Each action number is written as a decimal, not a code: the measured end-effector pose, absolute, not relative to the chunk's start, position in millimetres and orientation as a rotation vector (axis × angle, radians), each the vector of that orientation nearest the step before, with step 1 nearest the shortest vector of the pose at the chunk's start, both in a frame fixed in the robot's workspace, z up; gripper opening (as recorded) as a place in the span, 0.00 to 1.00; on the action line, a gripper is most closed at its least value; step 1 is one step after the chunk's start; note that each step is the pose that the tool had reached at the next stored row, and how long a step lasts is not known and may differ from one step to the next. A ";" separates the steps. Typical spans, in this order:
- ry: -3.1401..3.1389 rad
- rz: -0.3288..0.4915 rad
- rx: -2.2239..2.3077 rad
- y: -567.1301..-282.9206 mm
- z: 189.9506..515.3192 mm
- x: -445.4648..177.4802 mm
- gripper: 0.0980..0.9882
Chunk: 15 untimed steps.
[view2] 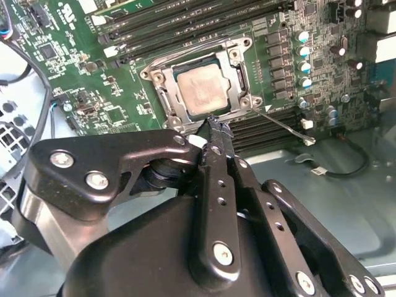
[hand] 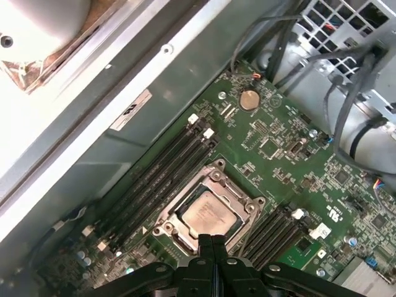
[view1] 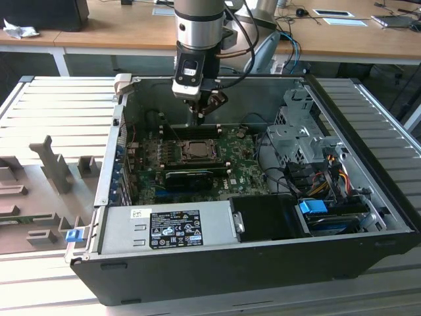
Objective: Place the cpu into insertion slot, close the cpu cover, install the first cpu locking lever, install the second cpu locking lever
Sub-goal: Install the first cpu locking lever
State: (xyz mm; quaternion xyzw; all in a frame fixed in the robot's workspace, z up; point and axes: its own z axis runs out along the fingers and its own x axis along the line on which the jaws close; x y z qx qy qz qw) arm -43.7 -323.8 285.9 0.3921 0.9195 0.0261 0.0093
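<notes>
Setting: open computer case [view1: 197, 276] on slatted desk [view1: 52, 99].
Cpu [view2: 204, 90]: seated flat in socket, mid-motherboard.
Cpu cover [view2: 240, 74]: down, framing it.
Locking lever [view2: 284, 125]: thin rod standing free beside socket.
Gripper [view2: 213, 120]: fingers pinched together, empty, hanging just above socket's far side; cpu below, slightly nearer.

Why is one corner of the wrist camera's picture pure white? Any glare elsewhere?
In the first wrist view, the area beyond the case rim is blown out white; in the second wrist view, the cpu top shows a pale sheen; in the exterior view, light is even, with soft shade inside.
</notes>
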 end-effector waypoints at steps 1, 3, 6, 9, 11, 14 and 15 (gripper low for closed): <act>2.879 0.082 1.208 -323.8 285.8 -44.3 0.01; 2.889 0.082 1.186 -323.8 285.8 -45.5 0.01; 2.924 0.083 1.100 -323.8 285.6 -46.0 0.01; 2.966 0.083 0.987 -323.9 285.4 -46.1 0.01; 3.001 0.084 0.884 -323.9 285.0 -46.1 0.01; 3.033 0.079 0.772 -323.9 284.5 -46.1 0.01; 3.054 0.080 0.688 -323.9 283.7 -46.1 0.01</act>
